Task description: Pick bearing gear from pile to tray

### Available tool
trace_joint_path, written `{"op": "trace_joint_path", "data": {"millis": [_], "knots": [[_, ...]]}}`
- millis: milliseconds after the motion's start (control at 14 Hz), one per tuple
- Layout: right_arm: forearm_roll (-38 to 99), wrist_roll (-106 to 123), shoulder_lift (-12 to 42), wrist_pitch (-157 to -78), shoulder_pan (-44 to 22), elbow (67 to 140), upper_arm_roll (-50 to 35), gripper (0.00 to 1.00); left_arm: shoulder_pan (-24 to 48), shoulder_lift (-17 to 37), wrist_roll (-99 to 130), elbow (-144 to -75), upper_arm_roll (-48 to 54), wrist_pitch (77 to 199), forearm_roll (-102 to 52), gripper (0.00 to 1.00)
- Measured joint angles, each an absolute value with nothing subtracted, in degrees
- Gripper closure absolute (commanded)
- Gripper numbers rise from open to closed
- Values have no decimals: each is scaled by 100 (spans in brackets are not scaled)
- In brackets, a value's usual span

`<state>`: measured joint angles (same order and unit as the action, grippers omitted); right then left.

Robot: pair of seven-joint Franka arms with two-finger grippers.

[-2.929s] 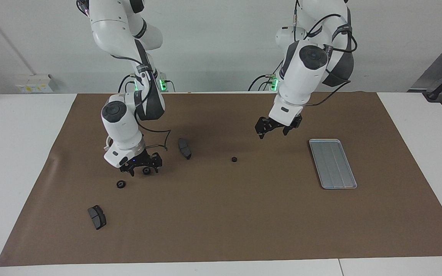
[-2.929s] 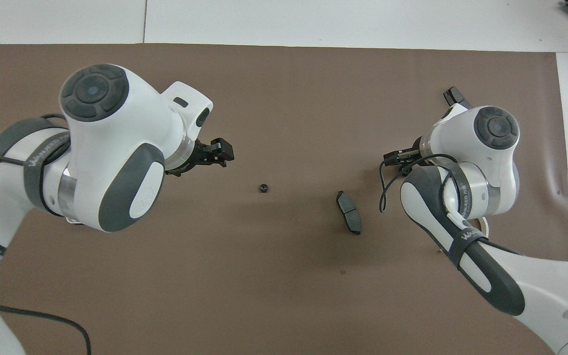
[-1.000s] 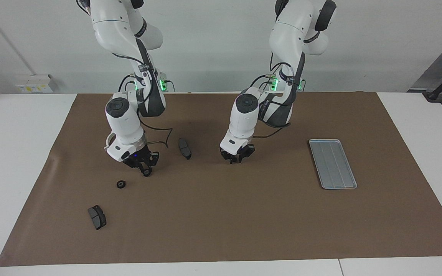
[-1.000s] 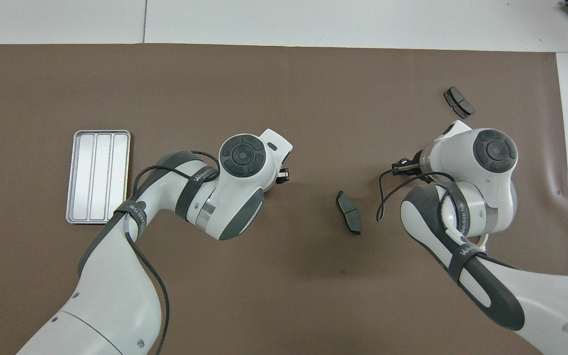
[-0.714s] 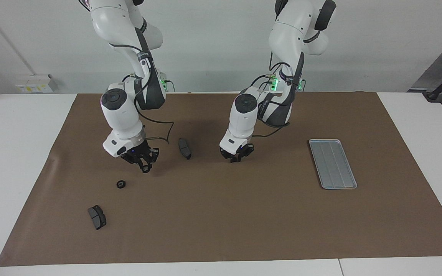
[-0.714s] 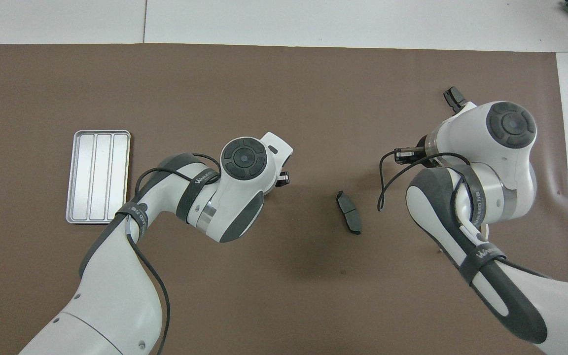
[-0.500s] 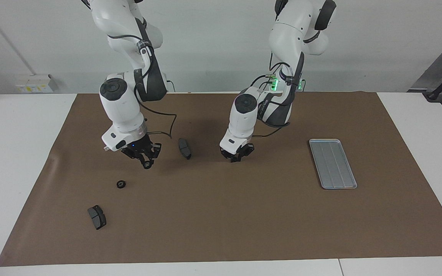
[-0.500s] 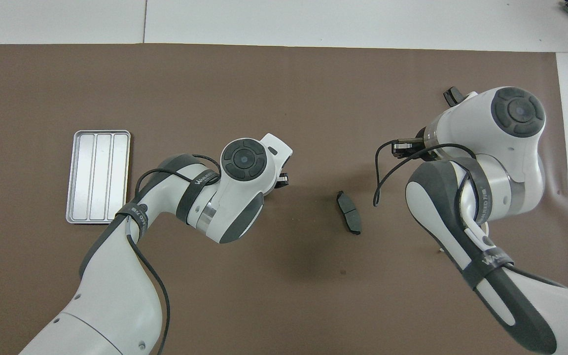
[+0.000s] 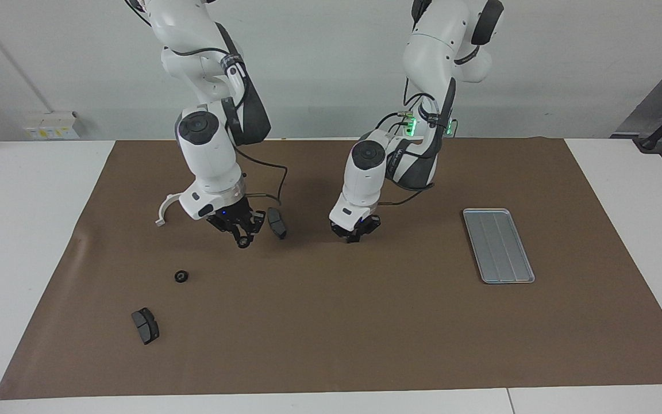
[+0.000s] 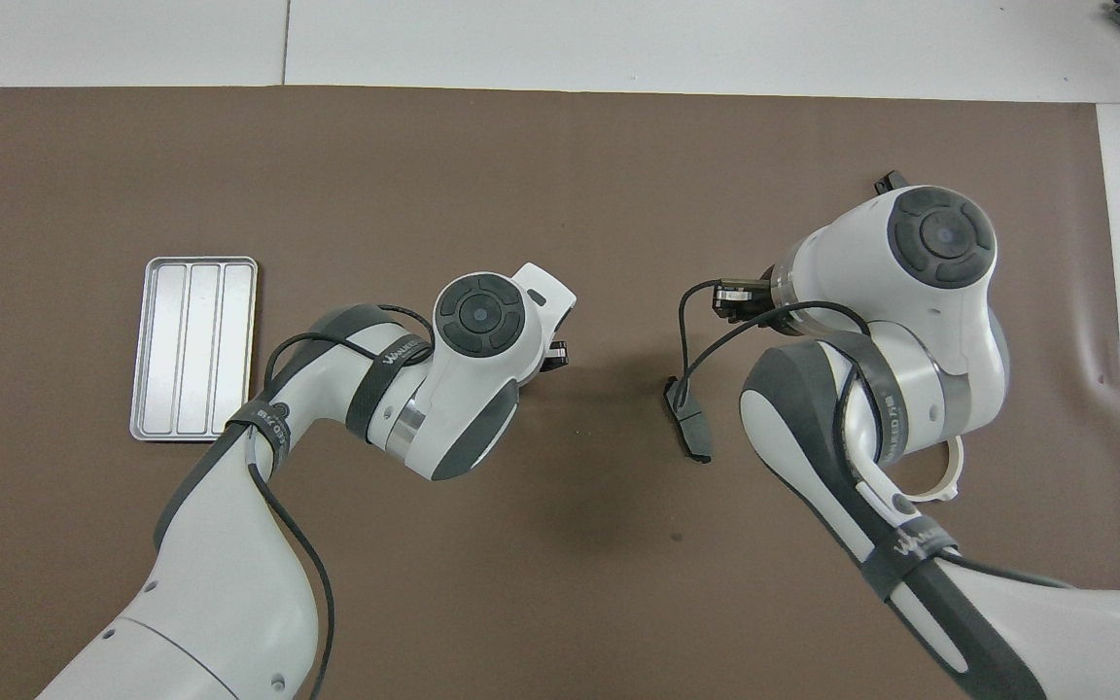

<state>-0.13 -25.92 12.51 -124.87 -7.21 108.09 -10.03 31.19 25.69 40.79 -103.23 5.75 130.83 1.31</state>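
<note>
My right gripper (image 9: 243, 238) is shut on a small black ring (image 9: 243, 244) and holds it above the mat, beside a dark grey brake pad (image 9: 276, 223). It also shows in the overhead view (image 10: 735, 297). My left gripper (image 9: 355, 234) is down at the mat in the middle of the table, and whatever is under it is hidden. The silver ridged tray (image 9: 498, 245) lies toward the left arm's end and holds nothing. A second black ring (image 9: 180, 276), a second brake pad (image 9: 145, 325) and a white half-ring bracket (image 9: 164, 208) lie toward the right arm's end.
A brown mat (image 9: 331, 333) covers the table. In the overhead view the tray (image 10: 193, 347), the brake pad (image 10: 688, 428) and the bracket (image 10: 944, 478) show, and the right arm covers the loose ring.
My left gripper came down to the mat where a black ring lay and has stayed there. My right gripper closed on a ring, lifted it and carried it toward the table's middle, uncovering the bracket.
</note>
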Motion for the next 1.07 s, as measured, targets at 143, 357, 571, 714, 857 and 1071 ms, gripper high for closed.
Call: {"op": "trace_joint_path", "data": {"millis": [143,357,571,714,857,1071], "knots": [[-13,-3083,1252,-12540,-728,10806,-1262,100,3056,2556,4083,-10181,502,12987,131,100],[-13,-3747,1317,-12801,-742,10807,-1609,100,2414,2490,3888,-9797,441,12635,132,100],[-87,-4714,1613,-13469,-876,10809,-2001,100,1399,2267,2729,-9728,441,12231,132,100],[-421,-5443,1863,-13875,-987,10798,-2243,100,842,2158,1914,-9758,442,12030,132,100],[-1188,-6387,2211,-14028,-1099,10649,-2498,100,395,2093,1250,-9911,441,11977,132,100],[-2764,-7903,2867,-14043,-1268,10389,-2752,91,-118,1978,354,-10383,441,12136,132,100]]}}
